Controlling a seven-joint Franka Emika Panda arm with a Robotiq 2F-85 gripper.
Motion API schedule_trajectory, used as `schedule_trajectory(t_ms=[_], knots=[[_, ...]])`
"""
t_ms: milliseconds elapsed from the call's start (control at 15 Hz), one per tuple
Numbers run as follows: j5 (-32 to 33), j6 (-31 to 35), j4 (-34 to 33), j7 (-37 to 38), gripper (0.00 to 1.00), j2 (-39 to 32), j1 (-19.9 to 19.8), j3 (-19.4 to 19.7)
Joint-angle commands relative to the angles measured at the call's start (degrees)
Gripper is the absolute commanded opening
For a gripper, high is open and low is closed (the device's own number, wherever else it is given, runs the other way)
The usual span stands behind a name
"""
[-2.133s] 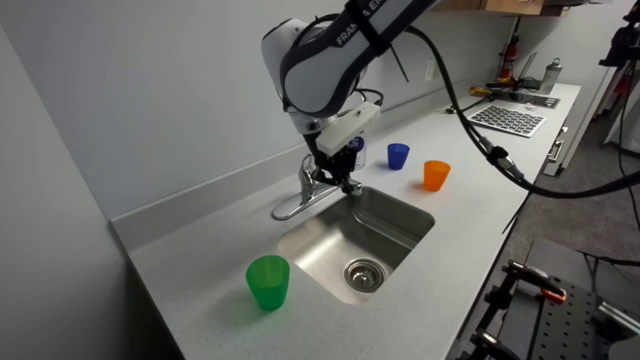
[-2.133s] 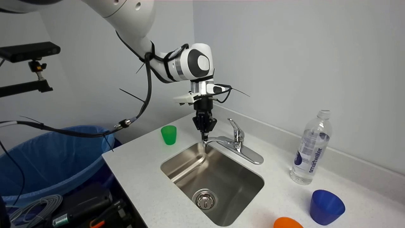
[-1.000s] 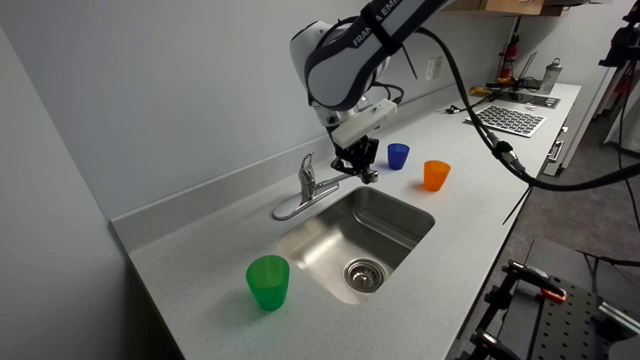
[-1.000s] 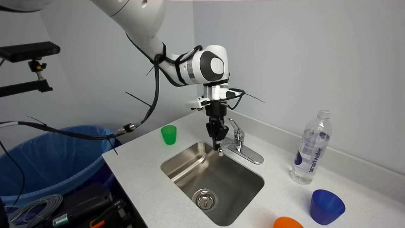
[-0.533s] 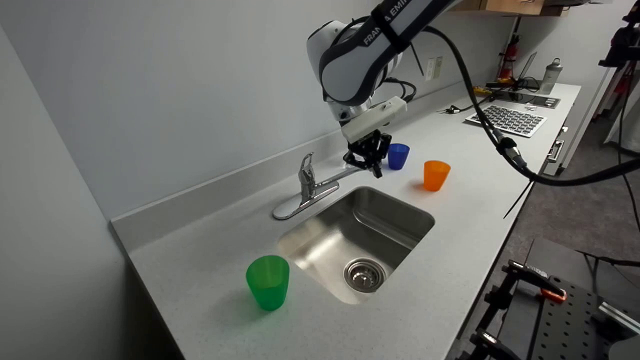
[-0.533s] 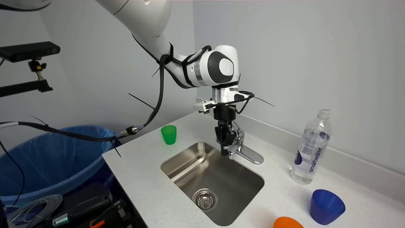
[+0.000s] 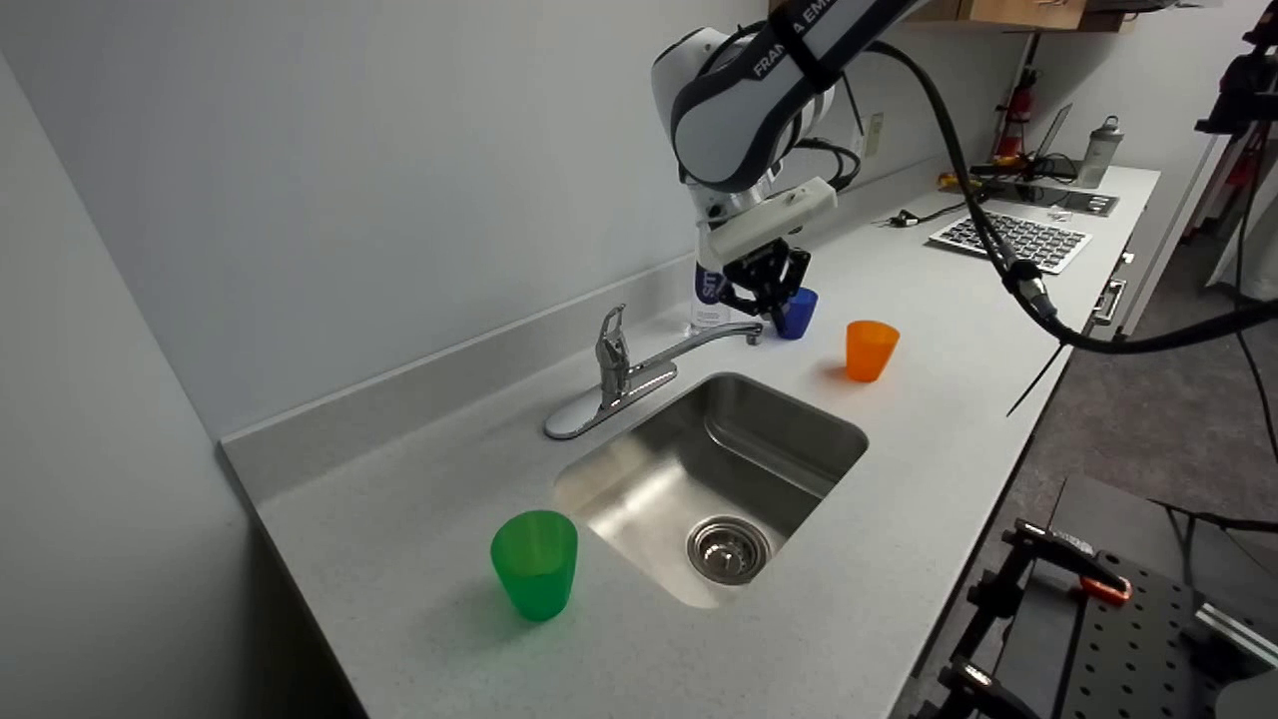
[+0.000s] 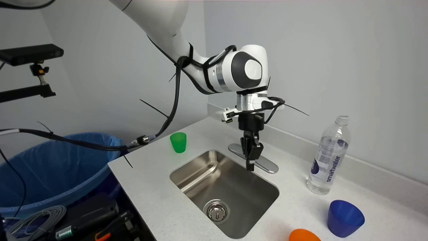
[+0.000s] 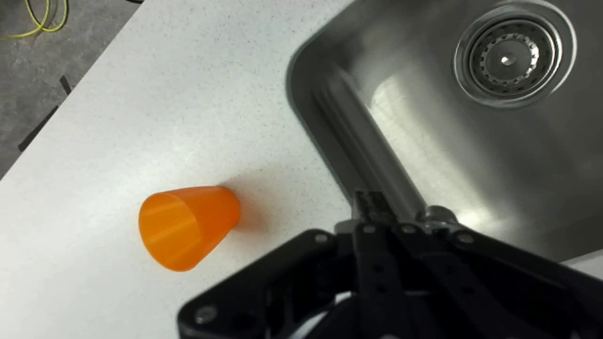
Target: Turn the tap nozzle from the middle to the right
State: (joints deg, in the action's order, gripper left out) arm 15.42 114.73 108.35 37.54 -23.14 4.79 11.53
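I judge the turn to be well along: the slim, curved, shiny chrome tap nozzle (image 7: pixel 711 335) points past the middle, toward the end of the rectangular stainless-steel sink (image 7: pixel 784 444) nearest the clear plastic water bottle (image 8: pixel 329 157). I can't tell whether that is its full swing to the right — perhaps a last nudge is left, then backing off. My black two-finger gripper (image 8: pixel 250 167) is narrow, its fingers (image 9: pixel 372 261) together in the wrist view with nothing showing between them, just beside the nozzle's tip; whether they touch it I can't tell, and in an exterior view the gripper hides nearly all of the nozzle. The upright chrome lever handle (image 7: pixel 612 347) stands over a flat, rounded metal base plate (image 7: pixel 571 420). Around the sink runs a pale, speckled counter (image 7: pixel 429 499), carrying a tapered translucent orange cup (image 9: pixel 188 226), a blue plastic cup (image 8: pixel 345 219) and, by the sink's opposite end, a green plastic cup (image 7: pixel 535 564). Plain grey walls (image 7: pixel 349 200) close the corner, a blue-lined bin (image 8: pixel 67 157) sits beside the counter — and farther along its top lies a silver panel (image 7: pixel 1013 240) with a grid of dark squares.
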Motion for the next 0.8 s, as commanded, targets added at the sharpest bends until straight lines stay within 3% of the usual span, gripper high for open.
schedule_trajectory(t_ms=[0, 67, 133, 200, 400, 733], knots=[[2.1, 0.8, 0.7, 2.0, 0.0, 1.4, -0.9, 0.0], [2.2, 0.9, 0.6, 1.9, 0.0, 1.5, -1.1, -0.1], [2.3, 0.3, 0.7, 1.6, 0.26, 1.7, -1.1, -0.2], [1.0, 0.0, -0.2, 0.4, 0.03, 0.3, -1.6, -0.7], [1.1, 0.0, -0.2, 0.4, 0.25, 0.5, -1.6, -0.8], [1.1, 0.0, -0.2, 0.4, 0.26, 0.5, -1.6, -0.8]])
